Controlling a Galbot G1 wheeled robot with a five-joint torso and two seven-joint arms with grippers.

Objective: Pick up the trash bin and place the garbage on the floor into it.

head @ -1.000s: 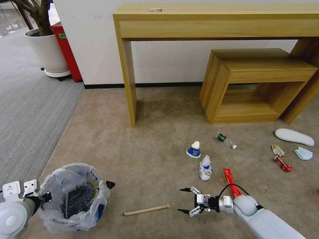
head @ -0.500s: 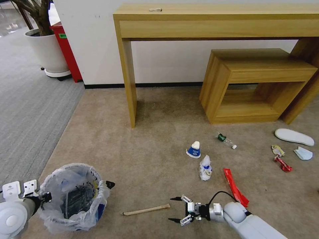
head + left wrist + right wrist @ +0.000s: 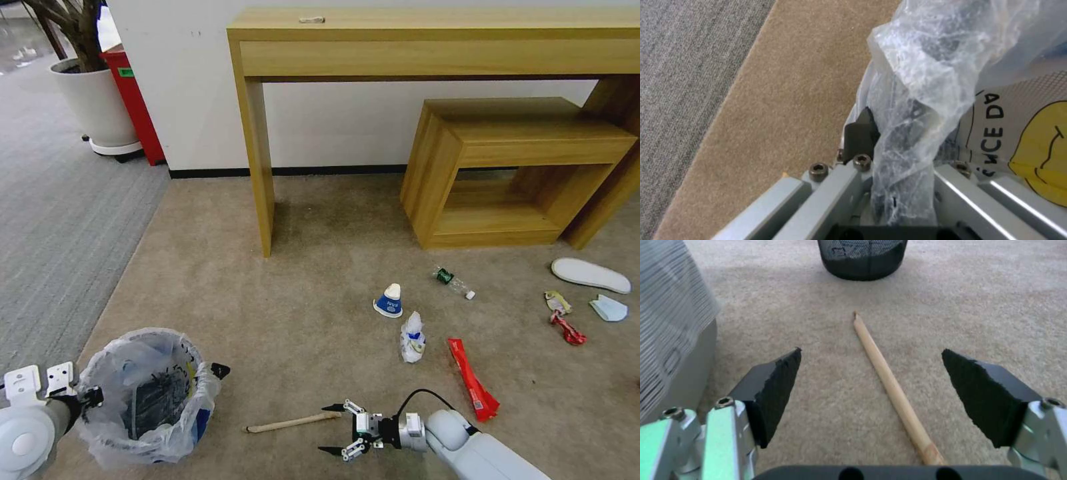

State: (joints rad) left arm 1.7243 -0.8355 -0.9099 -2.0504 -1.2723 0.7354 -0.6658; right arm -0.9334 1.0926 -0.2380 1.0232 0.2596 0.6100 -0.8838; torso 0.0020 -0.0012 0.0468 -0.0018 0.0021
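Head view: the left claw is gripping the trash bin by its bagged rim at nine o'clock, keeping it ready for litter; the right claw, spread wide and empty, is reaching a wooden stick on the floor. Left wrist view: fingers are pinching the liner. Right wrist view: jaws are straddling the stick for pickup.

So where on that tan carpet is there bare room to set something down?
The widest bare patch of tan carpet lies between the bag-lined trash bin and the tall wooden desk's leg. It gets crowded to the right, around the blue-white paper cup, red wrapper strip and white slipper.
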